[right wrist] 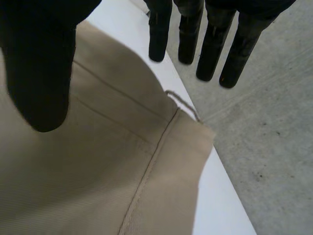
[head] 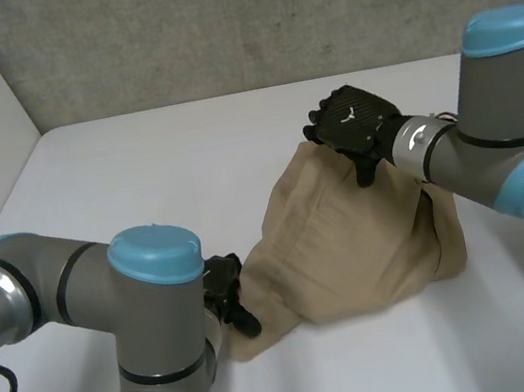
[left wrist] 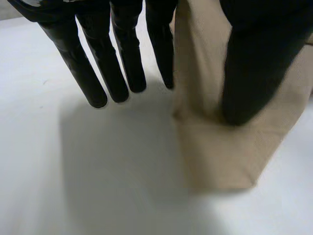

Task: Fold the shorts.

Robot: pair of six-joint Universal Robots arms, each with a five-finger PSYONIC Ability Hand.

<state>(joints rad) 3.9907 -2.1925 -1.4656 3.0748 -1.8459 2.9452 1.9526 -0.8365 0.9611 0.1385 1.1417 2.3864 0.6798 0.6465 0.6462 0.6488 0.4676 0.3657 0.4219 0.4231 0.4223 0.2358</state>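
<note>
The tan shorts (head: 351, 241) lie bunched on the white worktop (head: 137, 177), right of centre in the head view, their long axis running on a diagonal from the lower left of the frame to the upper right; each end of that diagonal meets one arm. The left robot hand (head: 226, 289) sits at the lower-left corner of the cloth; its wrist view shows the fingers (left wrist: 95, 83) straight and spread over bare worktop just beside the cloth edge, the thumb (left wrist: 249, 73) resting on the fabric, nothing pinched. The right robot hand (head: 355, 119) hangs over the upper edge; there too the fingers are straight, beyond a stitched corner (right wrist: 190, 132) with a loose thread, the thumb over the cloth, and no grip visible. Both hands are at the cloth, so neither need reach; the coming move likely turns on closing each on its own end, then carrying one end along the diagonal to the other.
</note>
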